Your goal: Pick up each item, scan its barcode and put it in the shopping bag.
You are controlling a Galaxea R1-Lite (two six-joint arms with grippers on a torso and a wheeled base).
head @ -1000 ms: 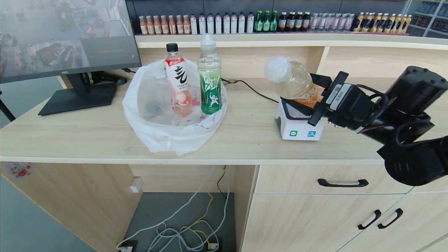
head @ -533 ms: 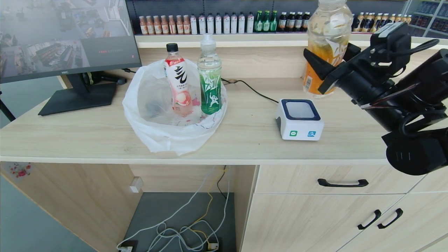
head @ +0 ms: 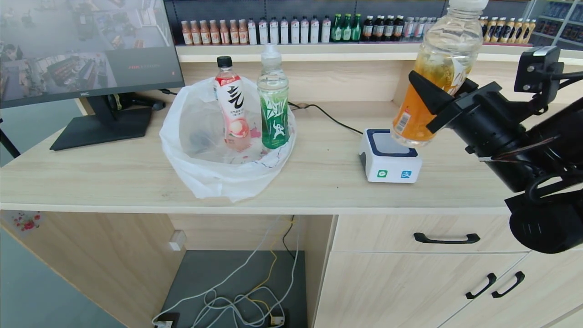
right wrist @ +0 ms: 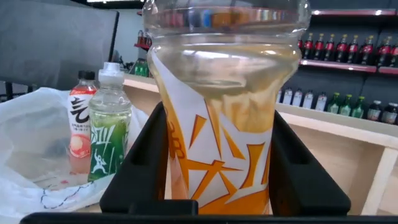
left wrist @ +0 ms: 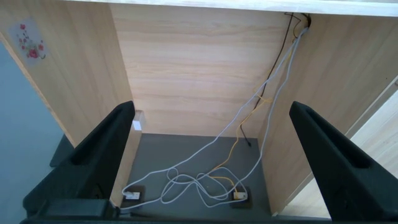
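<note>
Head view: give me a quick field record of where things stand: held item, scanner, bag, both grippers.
held item: orange-label bottle, roughly upright, raised off the counter
right gripper: shut on the bottle's lower half
scanner: white, on the counter, just below the bottle's base
shopping bag: open, holds pink-label bottle and green-label bottle, both upright
left gripper: open, below the counter, facing cables

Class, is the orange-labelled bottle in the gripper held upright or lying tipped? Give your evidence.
Roughly upright: orange-labelled bottle, cap uppermost, base lowest, clamped by right gripper.
</note>
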